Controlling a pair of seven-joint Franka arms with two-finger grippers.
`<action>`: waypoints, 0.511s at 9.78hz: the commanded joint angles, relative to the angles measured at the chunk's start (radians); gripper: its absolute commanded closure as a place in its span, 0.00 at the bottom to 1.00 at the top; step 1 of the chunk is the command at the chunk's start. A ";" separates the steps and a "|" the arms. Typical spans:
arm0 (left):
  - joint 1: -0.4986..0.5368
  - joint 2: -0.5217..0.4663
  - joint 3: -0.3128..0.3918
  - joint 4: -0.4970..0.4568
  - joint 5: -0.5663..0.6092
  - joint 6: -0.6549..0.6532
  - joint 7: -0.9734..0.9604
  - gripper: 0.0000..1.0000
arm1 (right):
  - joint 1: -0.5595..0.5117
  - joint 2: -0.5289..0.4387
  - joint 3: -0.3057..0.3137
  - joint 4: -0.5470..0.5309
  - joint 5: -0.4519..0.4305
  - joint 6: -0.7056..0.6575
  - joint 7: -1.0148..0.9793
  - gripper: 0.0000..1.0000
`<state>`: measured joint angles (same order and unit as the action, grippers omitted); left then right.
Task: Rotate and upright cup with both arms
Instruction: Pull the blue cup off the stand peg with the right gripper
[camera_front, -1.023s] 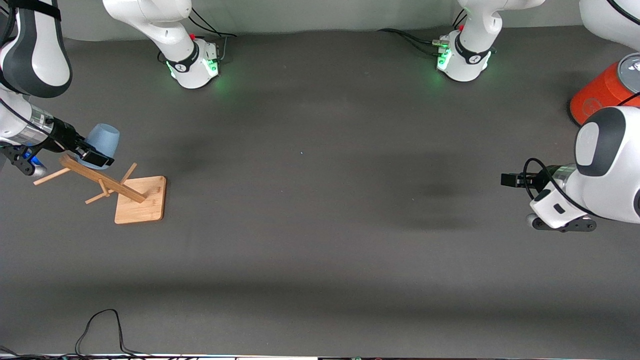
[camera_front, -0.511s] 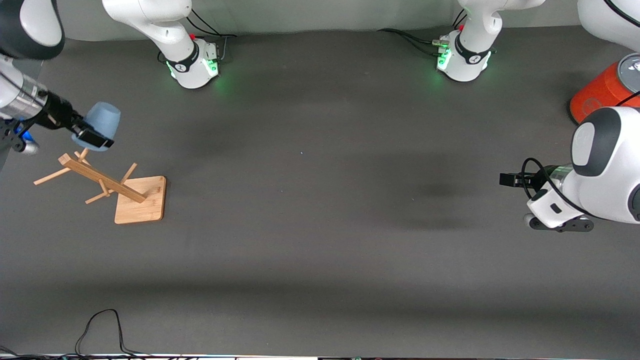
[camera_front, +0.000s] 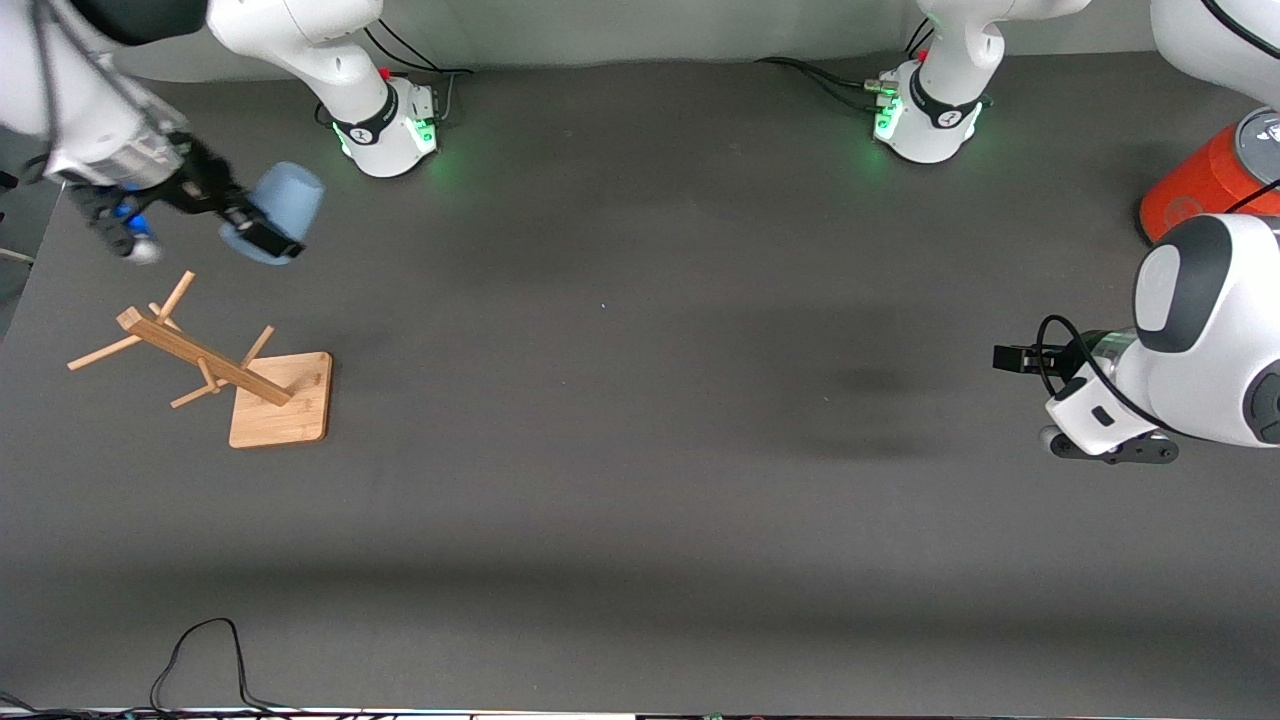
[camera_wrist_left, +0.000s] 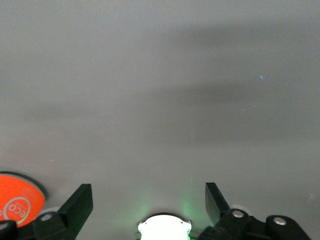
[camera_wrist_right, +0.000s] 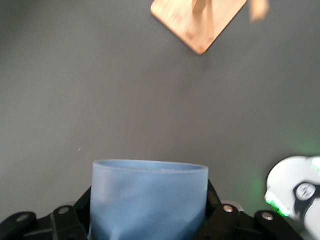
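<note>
While the right claw (camera_front: 262, 238) grips the small pale-blue plastic cup (camera_front: 283, 207), tipped sideways above the surface (camera_front: 640, 450) near the wooden peg rack (camera_front: 215, 372), the left claw (camera_wrist_left: 149, 200) waits, spread apart; next likely comes a handover.

Pretty clearly a robotics lab: two white arms bolted on green-lit bases (camera_front: 395, 135) along a table (camera_front: 640, 500) covered in dark grey matting, loose cables (camera_front: 200, 660) trailing at the edge (nothing homey), plus a wooden rack (camera_front: 230, 375) as a test prop.
</note>
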<state>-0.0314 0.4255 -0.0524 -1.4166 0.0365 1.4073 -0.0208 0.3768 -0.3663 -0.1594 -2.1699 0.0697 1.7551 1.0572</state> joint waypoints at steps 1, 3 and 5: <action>-0.009 0.002 0.005 0.005 0.016 -0.018 0.010 0.00 | 0.179 0.094 -0.008 0.083 0.010 0.038 0.268 0.60; -0.004 0.002 0.005 0.008 0.011 0.001 0.009 0.00 | 0.336 0.298 -0.008 0.254 0.015 0.079 0.534 0.60; 0.010 -0.007 0.012 0.051 0.010 0.044 0.010 0.00 | 0.468 0.563 -0.009 0.506 0.006 0.087 0.786 0.60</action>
<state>-0.0258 0.4260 -0.0486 -1.4056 0.0376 1.4394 -0.0208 0.7792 -0.0231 -0.1544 -1.8906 0.0734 1.8720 1.7135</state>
